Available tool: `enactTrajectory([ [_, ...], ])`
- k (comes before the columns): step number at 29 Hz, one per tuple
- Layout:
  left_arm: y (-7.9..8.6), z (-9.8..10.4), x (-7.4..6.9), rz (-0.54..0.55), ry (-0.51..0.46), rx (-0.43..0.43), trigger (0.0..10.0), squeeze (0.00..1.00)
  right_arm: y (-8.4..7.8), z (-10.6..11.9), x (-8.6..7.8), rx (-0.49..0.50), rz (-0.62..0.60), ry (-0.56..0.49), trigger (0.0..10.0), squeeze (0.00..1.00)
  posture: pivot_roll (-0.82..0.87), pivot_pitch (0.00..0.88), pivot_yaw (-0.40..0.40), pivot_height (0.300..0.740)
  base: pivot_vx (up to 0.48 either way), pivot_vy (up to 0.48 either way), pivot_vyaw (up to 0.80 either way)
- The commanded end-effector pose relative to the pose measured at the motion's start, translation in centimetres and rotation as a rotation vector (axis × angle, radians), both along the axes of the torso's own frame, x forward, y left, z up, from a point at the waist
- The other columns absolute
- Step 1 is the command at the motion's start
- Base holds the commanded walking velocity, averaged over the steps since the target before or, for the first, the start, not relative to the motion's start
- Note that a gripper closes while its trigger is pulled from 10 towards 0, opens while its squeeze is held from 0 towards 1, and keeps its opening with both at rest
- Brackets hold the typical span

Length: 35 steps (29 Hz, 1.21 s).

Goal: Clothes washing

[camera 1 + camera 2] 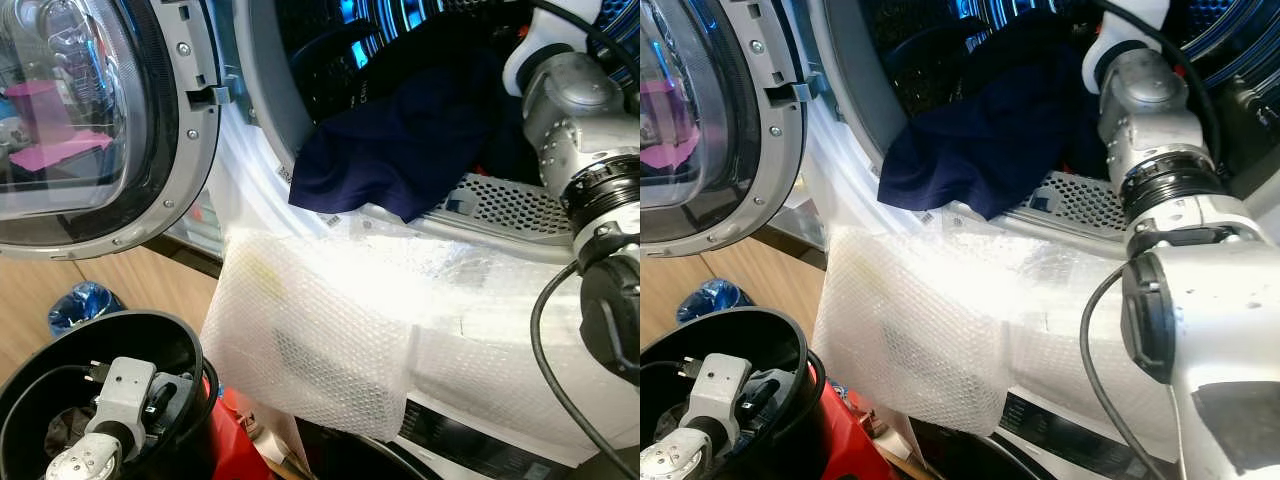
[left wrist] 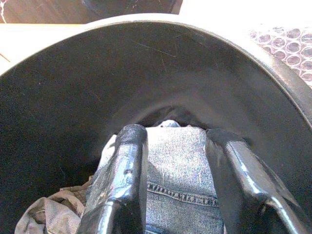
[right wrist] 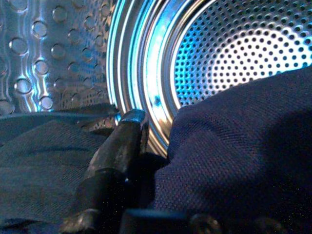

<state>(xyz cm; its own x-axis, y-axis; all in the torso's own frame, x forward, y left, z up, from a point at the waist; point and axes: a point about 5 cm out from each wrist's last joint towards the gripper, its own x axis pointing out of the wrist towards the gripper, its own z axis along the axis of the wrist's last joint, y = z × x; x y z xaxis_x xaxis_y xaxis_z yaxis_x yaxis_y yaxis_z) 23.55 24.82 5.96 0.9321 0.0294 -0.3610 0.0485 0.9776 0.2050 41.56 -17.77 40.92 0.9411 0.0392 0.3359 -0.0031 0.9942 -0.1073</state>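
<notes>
The right arm (image 1: 1160, 150) reached into the open washing machine drum (image 3: 229, 53). A dark navy garment (image 1: 400, 140) lay partly inside the drum and partly draped over the door opening's lower rim, ending above the bubble wrap (image 1: 330, 330) that covered the machine front. In the right wrist view, the right gripper (image 3: 146, 146) was buried in the navy fabric: one finger (image 3: 114, 151) was exposed, with cloth lying against it and bulging over the other side. Whether the fingers were closed on the fabric could not be determined.

The left gripper (image 2: 175, 180) sat inside the black basket (image 1: 160, 340) with its fingers spread apart. A folded piece of denim (image 2: 178, 175) lay between and beneath the fingers, ungripped. A beige garment (image 2: 46, 214) lay beside it. The machine door (image 1: 90, 120) stood open at the left.
</notes>
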Motion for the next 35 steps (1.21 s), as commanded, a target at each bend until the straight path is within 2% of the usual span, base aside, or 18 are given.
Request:
enactTrajectory([
  [1,-0.2,-0.7,-0.5,-0.008,0.037,0.011,10.0,0.00,-0.1,2.4,-0.8,-0.029,-0.001,-0.083,10.0,1.00,0.08,0.000,0.043,0.740,0.000,0.000,0.00],
  [2,-0.2,-0.7,-0.5,-0.008,0.037,0.011,10.0,0.00,-0.1,2.4,-0.8,-0.029,-0.001,-0.083,10.0,1.00,0.08,0.000,0.043,0.740,0.000,0.000,0.00],
  [6,-0.5,-0.8,-0.5,-0.016,0.039,0.012,10.0,0.00,-1.6,3.3,-1.3,-0.144,-0.125,-0.142,10.0,1.00,0.07,0.000,0.048,0.740,0.000,0.000,0.00],
  [10,-0.7,-0.9,-0.5,-0.033,0.045,0.016,10.0,0.00,-2.8,3.3,-1.6,-0.229,-0.223,-0.145,10.0,1.00,0.07,0.000,0.050,0.740,0.000,0.000,0.00],
  [12,-0.7,-0.8,-0.5,-0.034,0.045,0.016,10.0,0.00,-3.4,3.1,-1.6,-0.240,-0.264,-0.140,10.0,1.00,0.07,0.000,0.053,0.740,0.000,0.000,0.00],
  [18,-0.8,-0.9,-0.2,-0.052,0.046,0.024,10.0,0.00,-3.2,1.8,-1.1,-0.216,-0.225,-0.106,10.0,1.00,0.07,0.000,0.049,0.740,0.000,0.000,0.00],
  [21,-1.0,-0.9,-0.2,-0.044,0.038,0.021,10.0,0.00,-2.8,1.0,-0.8,-0.163,-0.174,-0.081,10.0,1.00,0.07,0.000,0.046,0.740,0.000,0.000,0.00],
  [26,-0.7,-0.7,-0.1,-0.022,0.015,0.035,10.0,0.00,-2.0,0.9,-0.6,-0.151,-0.124,-0.075,10.0,1.00,0.07,0.000,0.047,0.740,0.000,0.000,0.00],
  [27,-0.2,-0.2,0.0,0.017,-0.021,0.060,10.0,0.00,-1.6,1.7,-0.9,-0.120,-0.078,-0.119,10.0,1.00,0.07,0.000,0.048,0.740,0.000,0.000,0.00],
  [28,1.2,1.9,0.4,0.140,-0.169,0.125,10.0,0.00,-1.4,3.0,-1.5,-0.117,-0.051,-0.206,10.0,0.70,0.07,0.000,0.042,0.740,0.000,0.000,0.00],
  [29,1.2,1.9,0.4,0.140,-0.169,0.125,10.0,0.00,-1.4,3.0,-1.5,-0.117,-0.051,-0.206,10.0,0.70,0.07,0.000,0.042,0.740,0.000,0.000,0.00],
  [30,2.0,3.3,0.4,0.213,-0.270,0.132,10.0,0.00,-1.5,3.3,-1.7,-0.117,-0.052,-0.228,10.0,0.00,0.08,0.000,0.039,0.740,0.000,0.000,0.00],
  [31,2.2,4.3,0.3,0.240,-0.330,0.137,10.0,0.00,-1.6,3.3,-1.8,-0.110,-0.071,-0.245,10.0,0.00,0.08,0.000,0.039,0.740,0.000,0.000,0.00],
  [34,2.1,4.8,0.2,0.242,-0.365,0.161,10.0,0.00,-1.9,3.5,-1.9,-0.143,-0.127,-0.265,10.0,0.00,0.08,0.000,0.039,0.740,0.000,0.000,0.00],
  [35,2.1,4.9,0.2,0.242,-0.368,0.160,10.0,0.00,-2.3,3.6,-1.9,-0.142,-0.171,-0.257,10.0,0.12,0.08,0.000,0.036,0.740,0.000,0.000,0.00],
])
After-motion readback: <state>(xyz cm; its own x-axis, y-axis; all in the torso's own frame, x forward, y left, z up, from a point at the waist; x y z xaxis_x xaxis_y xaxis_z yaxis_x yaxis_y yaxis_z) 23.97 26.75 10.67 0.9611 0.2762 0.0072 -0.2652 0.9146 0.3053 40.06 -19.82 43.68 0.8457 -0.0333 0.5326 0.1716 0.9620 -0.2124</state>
